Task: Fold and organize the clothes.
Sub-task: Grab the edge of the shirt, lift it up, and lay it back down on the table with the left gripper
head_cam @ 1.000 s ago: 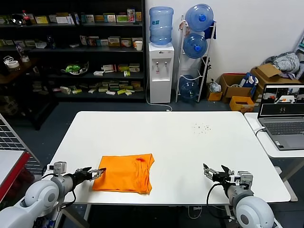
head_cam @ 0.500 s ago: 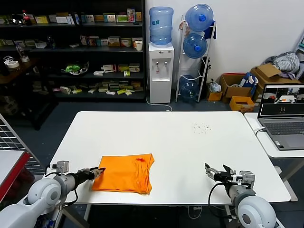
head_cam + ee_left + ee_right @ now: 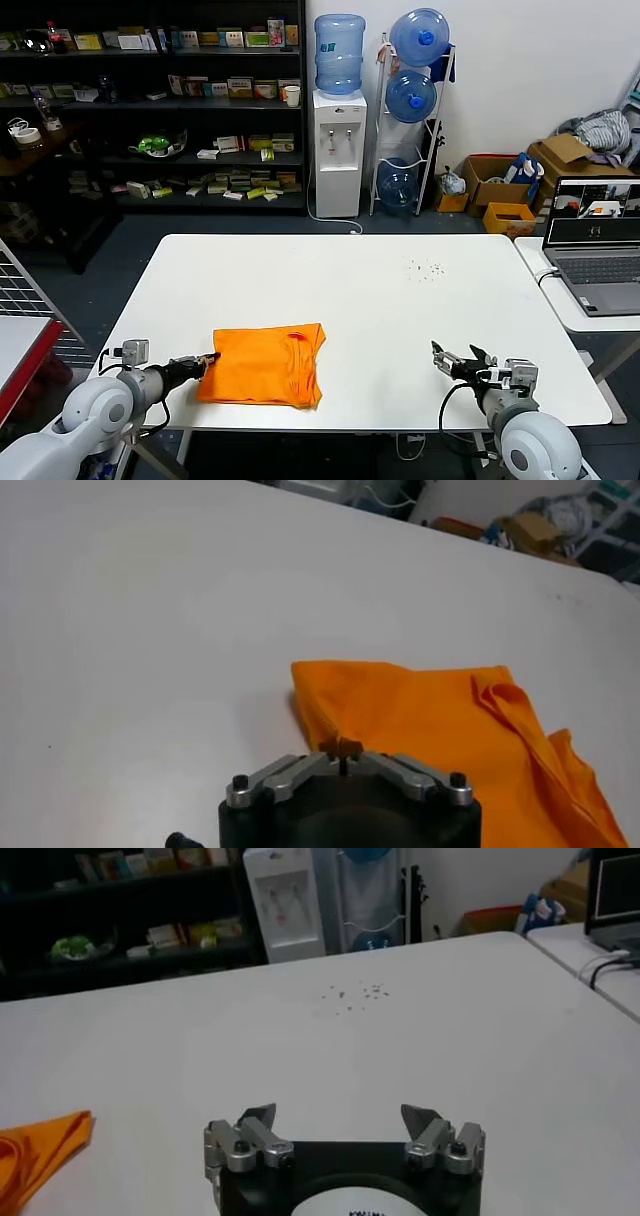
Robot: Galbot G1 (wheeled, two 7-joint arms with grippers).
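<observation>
Left end effector (image 3: 345,748) pinched together on orange T-shirt's (image 3: 262,365) edge, right end effector (image 3: 343,1123) spread wide, empty

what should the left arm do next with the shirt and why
Probably lift and carry that edge across for another fold: the left gripper is shut on the near-left edge of the orange T-shirt, which lies flat on the table. The right gripper waits open.

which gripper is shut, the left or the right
The left gripper, at the near left edge of the orange T-shirt, has its fingers pressed together. The right gripper sits apart over bare table, fingers spread wide.
</observation>
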